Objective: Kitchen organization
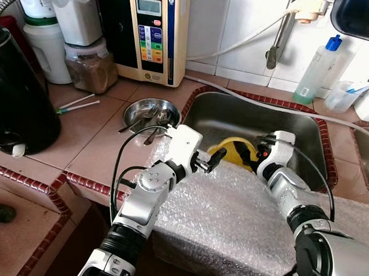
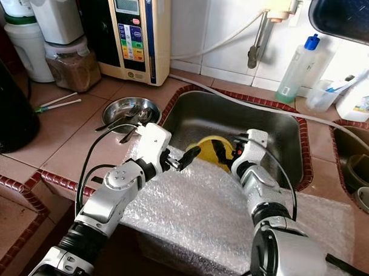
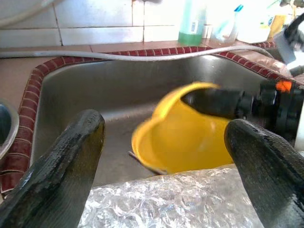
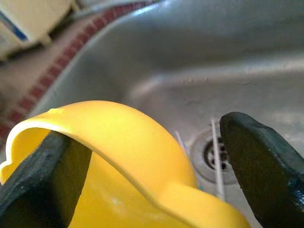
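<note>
A yellow plastic bowl (image 1: pixel 232 150) lies tilted on its side in the steel sink (image 1: pixel 246 119). My right gripper (image 1: pixel 256 154) reaches down into the sink and stands open across the bowl's rim. One of its fingers (image 4: pixel 42 185) is inside the yellow bowl (image 4: pixel 118 156) and the other finger (image 4: pixel 261 161) is well clear of the wall, over the drain. My left gripper (image 1: pixel 211 158) is open above the bubble wrap (image 1: pixel 230 212) at the sink's front edge. It points at the yellow bowl (image 3: pixel 190 137) and holds nothing.
A small steel bowl with cutlery (image 1: pixel 151 114) sits on the tiled counter left of the sink. Behind it stand a water machine (image 1: pixel 153 34) and a jar (image 1: pixel 90 65); a big black appliance (image 1: pixel 16 102) is at far left. A hose (image 1: pixel 282 108) runs along the sink's back rim, near a green bottle (image 1: pixel 317 70).
</note>
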`<state>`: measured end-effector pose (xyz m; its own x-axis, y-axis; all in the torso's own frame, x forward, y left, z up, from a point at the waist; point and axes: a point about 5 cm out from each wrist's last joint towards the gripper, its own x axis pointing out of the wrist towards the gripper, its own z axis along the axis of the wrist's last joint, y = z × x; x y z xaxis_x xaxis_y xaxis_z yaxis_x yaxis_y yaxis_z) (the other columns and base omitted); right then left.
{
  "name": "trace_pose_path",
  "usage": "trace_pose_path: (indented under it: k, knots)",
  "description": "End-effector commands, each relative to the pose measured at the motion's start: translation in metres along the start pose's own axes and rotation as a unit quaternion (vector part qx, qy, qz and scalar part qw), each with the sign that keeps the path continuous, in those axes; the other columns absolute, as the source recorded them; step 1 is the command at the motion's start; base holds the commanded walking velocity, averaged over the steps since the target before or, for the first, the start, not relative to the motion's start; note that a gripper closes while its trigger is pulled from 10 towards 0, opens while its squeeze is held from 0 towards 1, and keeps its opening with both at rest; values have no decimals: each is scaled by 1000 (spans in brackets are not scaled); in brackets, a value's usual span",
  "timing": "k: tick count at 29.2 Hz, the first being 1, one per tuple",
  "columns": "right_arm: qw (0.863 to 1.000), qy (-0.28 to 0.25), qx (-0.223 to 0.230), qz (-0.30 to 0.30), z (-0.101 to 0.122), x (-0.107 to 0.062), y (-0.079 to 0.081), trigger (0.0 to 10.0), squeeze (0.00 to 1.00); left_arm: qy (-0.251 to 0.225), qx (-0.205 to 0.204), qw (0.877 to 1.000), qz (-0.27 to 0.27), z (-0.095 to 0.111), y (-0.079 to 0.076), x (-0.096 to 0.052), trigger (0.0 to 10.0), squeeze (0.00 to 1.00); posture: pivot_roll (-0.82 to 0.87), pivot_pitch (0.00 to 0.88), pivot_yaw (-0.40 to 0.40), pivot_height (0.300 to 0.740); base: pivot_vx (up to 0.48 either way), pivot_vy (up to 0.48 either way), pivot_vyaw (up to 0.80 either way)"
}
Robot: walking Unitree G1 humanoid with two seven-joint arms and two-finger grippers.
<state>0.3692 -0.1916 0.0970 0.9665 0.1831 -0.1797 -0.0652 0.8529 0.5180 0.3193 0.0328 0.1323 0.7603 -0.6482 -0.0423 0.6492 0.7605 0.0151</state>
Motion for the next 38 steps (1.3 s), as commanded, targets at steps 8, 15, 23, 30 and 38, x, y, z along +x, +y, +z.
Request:
trace_pose_path:
  k: [8, 15, 23, 30, 38]
  knots:
    - [947, -14, -318, -48, 16, -2, -3, 10000, 0, 4, 8, 1000, -7, 1, -2, 2, 10000, 1000, 76, 0, 2, 740, 0, 0, 0]
    - [903, -4, -427, -57, 10, -5, -6, 10000, 0, 4, 12, 1000, -7, 1, -2, 2, 10000, 1000, 77, 0, 4, 740, 0, 0, 0]
    - [898, -143, -413, -58, 44, -3, 14, 10000, 0, 4, 20, 1000, -6, 1, -3, 3, 10000, 1000, 77, 0, 5, 740, 0, 0, 0]
    - [923, -170, -340, -57, 61, -2, 15, 10000, 0, 5, 20, 1000, -4, 0, -3, 2, 10000, 1000, 77, 0, -5, 740, 0, 0, 0]
    - [940, -159, -296, -62, 56, -1, 13, 10000, 0, 5, 18, 1000, 0, -1, -5, 2, 10000, 1000, 78, 0, -14, 740, 0, 0, 0]
